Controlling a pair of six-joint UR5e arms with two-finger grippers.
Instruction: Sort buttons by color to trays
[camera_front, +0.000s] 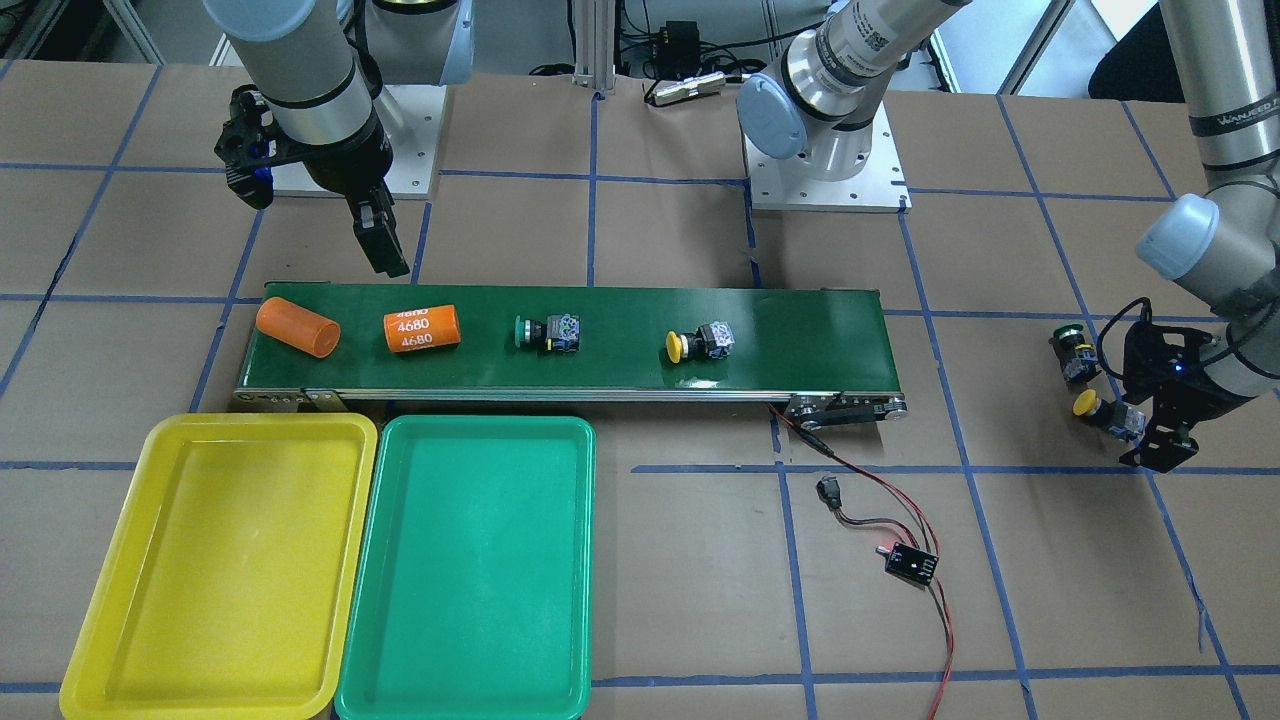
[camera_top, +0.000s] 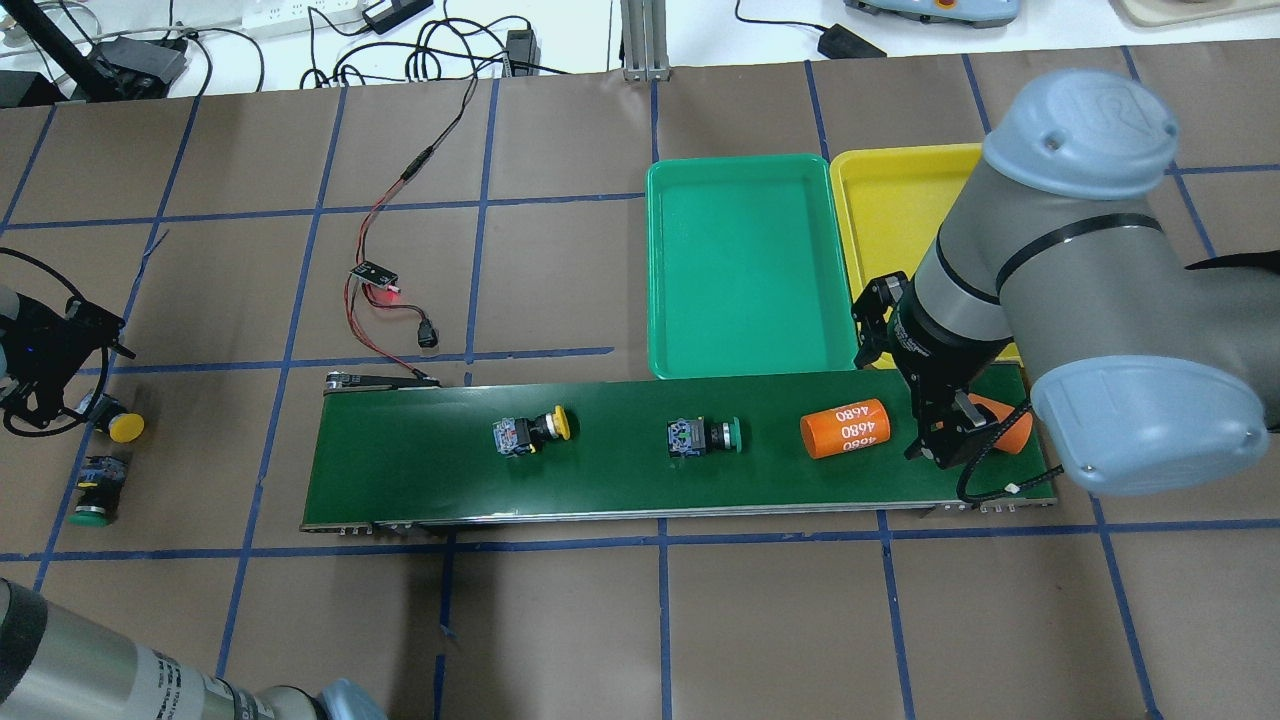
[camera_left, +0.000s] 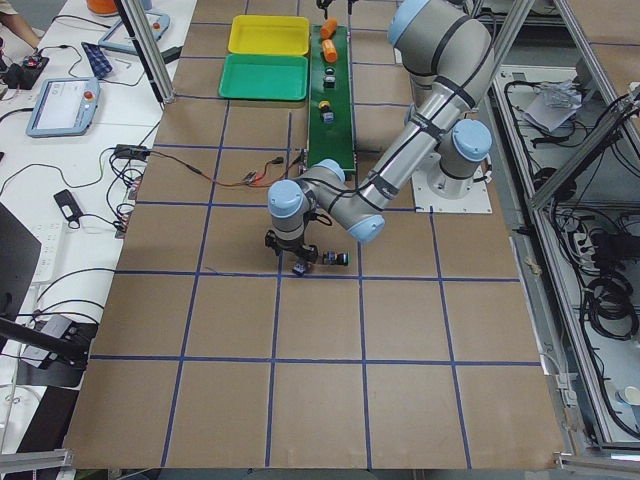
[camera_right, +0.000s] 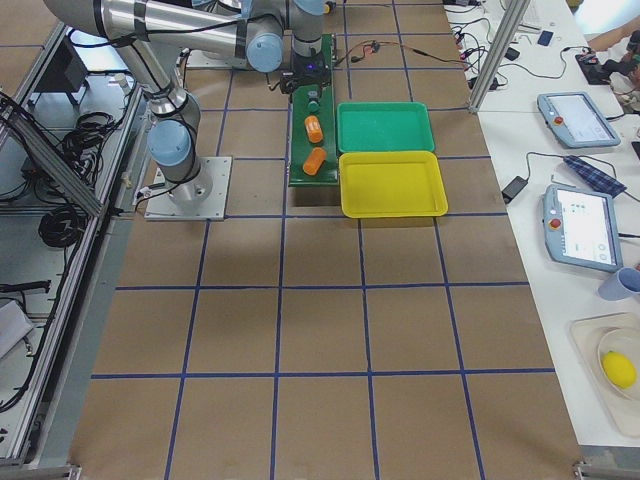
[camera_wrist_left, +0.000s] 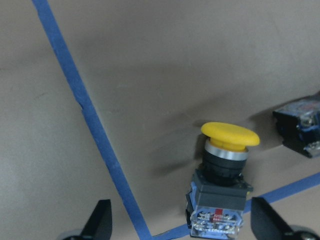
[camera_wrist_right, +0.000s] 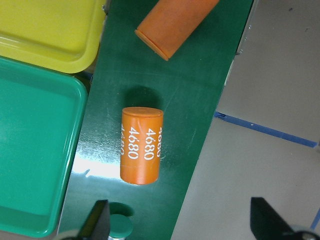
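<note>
robotics lab: paper-covered table (camera_front: 660, 600) with blue tape grid (camera_front: 592, 230), teach pendants (camera_right: 577, 118), aluminium framing (camera_top: 645, 40), loose cables (camera_right: 75, 128).

We see the yellow tray (camera_front: 230, 570) and green tray (camera_front: 470, 570) as glossy moulded plastic. The conveyor belt (camera_front: 620, 370) looks smooth and faintly shiny, with a metal rail (camera_front: 560, 395) at its six o'clock edge. Matt brown paper covers the table (camera_front: 660, 600). The yellow-capped button (camera_wrist_left: 223, 170) has smooth plastic and a shiny metal collar.

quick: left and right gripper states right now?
Left gripper: open, holding nothing; a yellow button lies ungripped below it.
Right gripper: open, empty, above the 4680 cylinder on the belt.
</note>
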